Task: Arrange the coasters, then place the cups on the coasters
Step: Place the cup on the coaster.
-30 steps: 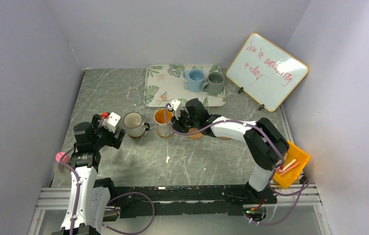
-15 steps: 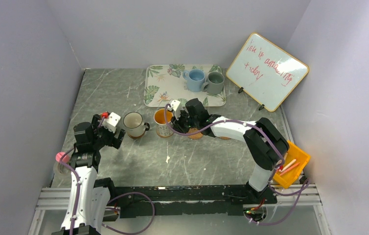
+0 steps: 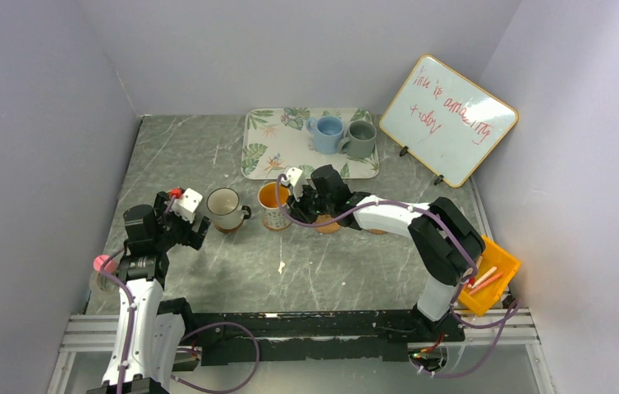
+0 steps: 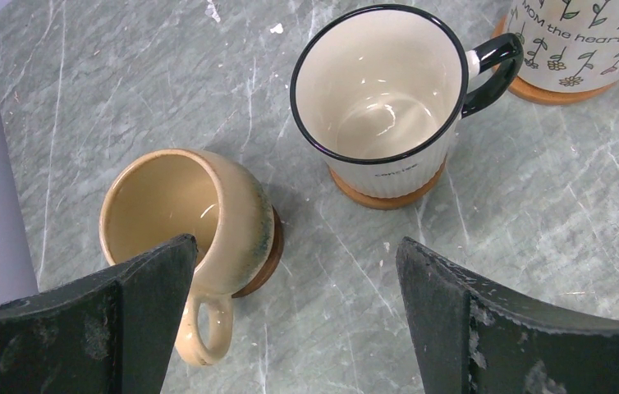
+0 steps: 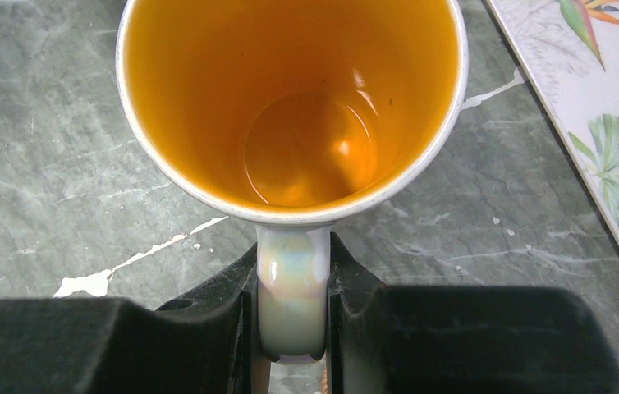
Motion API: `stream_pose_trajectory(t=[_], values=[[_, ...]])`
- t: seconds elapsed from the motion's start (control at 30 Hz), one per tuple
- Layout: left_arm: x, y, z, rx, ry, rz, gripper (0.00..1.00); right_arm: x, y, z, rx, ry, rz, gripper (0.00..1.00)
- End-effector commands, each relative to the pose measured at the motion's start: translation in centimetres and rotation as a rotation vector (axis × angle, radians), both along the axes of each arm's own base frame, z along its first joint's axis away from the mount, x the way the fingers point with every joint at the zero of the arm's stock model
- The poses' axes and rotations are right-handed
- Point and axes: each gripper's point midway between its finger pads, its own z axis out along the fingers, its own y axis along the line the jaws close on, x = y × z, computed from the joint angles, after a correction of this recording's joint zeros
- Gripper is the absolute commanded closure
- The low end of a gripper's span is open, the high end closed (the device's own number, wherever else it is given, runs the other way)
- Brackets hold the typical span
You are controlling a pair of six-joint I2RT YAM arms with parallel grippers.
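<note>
Your right hand is pinched tight on the handle of the patterned mug, the one that's orange inside. It stands upright with a wooden coaster under it, just off the leaf-print tray. Your left hand is spread wide with nothing in it, hanging over the tan mug on its dark coaster. The white dark-rimmed mug is on a lighter coaster, both on the worktop. The blue mug and grey-green mug sit side by side on the tray.
</note>
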Motion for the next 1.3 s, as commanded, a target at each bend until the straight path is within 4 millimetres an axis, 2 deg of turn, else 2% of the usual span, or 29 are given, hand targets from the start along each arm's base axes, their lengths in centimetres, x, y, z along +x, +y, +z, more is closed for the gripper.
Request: stream_pose_trajectory(t=[0.0,0.77,1.27], values=[[0.2,-0.3,0.5,0.000,-0.030,-0.026,0.04,1.5,2.3,4.0,0.114,-0.112,0.050,0.95],[0.2,-0.4,0.5,-0.002,-0.028,-0.030,0.04,1.2,2.4,4.0,0.099,-0.126,0.078,0.81],[0.2,-0.4,0.4,-0.004,-0.026,-0.033,0.04,0.4,2.1,3.2,0.074,-0.137,0.132,0.70]])
